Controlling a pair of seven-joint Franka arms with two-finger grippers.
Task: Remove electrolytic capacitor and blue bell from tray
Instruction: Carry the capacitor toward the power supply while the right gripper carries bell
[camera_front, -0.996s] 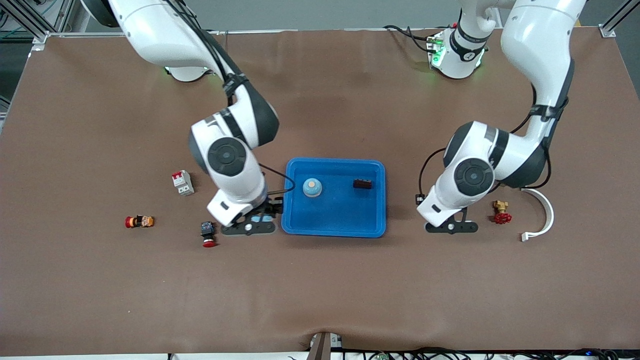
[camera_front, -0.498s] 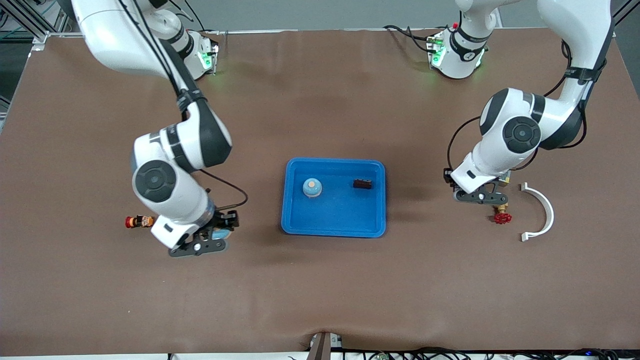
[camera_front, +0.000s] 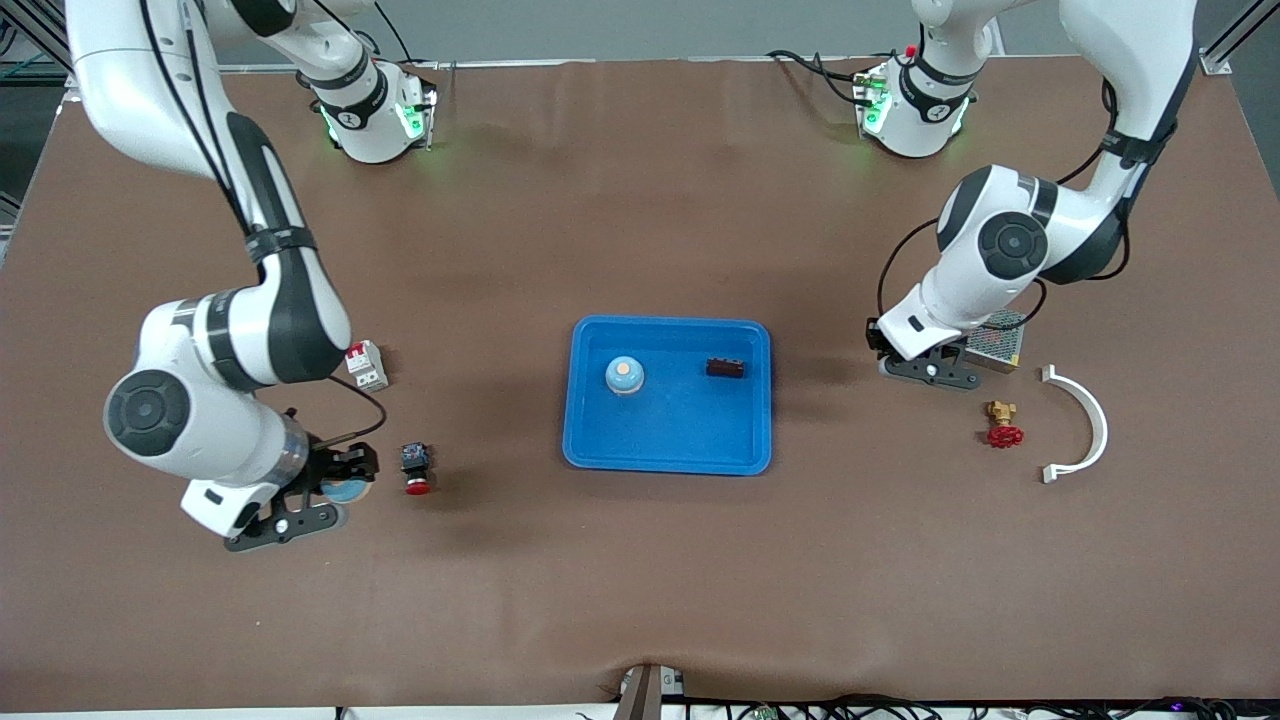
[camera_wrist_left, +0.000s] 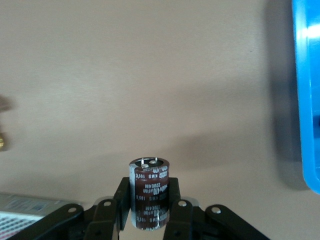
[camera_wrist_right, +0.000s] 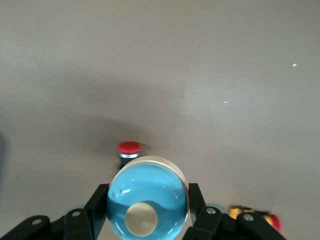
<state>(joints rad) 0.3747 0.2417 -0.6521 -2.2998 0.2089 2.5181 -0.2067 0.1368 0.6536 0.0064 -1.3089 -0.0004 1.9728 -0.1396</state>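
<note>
A dark brown capacitor (camera_wrist_left: 149, 192) stands upright between the fingers of my left gripper (camera_wrist_left: 149, 201), which is shut on it. That gripper (camera_front: 928, 368) hangs over the table between the blue tray (camera_front: 668, 455) and a metal grille box (camera_front: 1000, 343). My right gripper (camera_wrist_right: 147, 202) is shut on a round blue bell (camera_wrist_right: 147, 195) with a cream button. It hangs high over the table (camera_front: 330, 497) toward the right arm's end, beside a red push button (camera_front: 416, 470). In the tray sit another blue bell (camera_front: 624, 375) and a small dark part (camera_front: 725, 368).
A white and red circuit breaker (camera_front: 366, 365) stands farther from the front camera than the push button. A brass valve with a red handle (camera_front: 1002, 425) and a white curved piece (camera_front: 1085, 420) lie toward the left arm's end. A small orange and red part (camera_wrist_right: 252, 214) lies by the right gripper.
Both arms have swung away from the tray. The right gripper carried the bell toward its end of the table. The left gripper carried the capacitor back toward the grille box.
</note>
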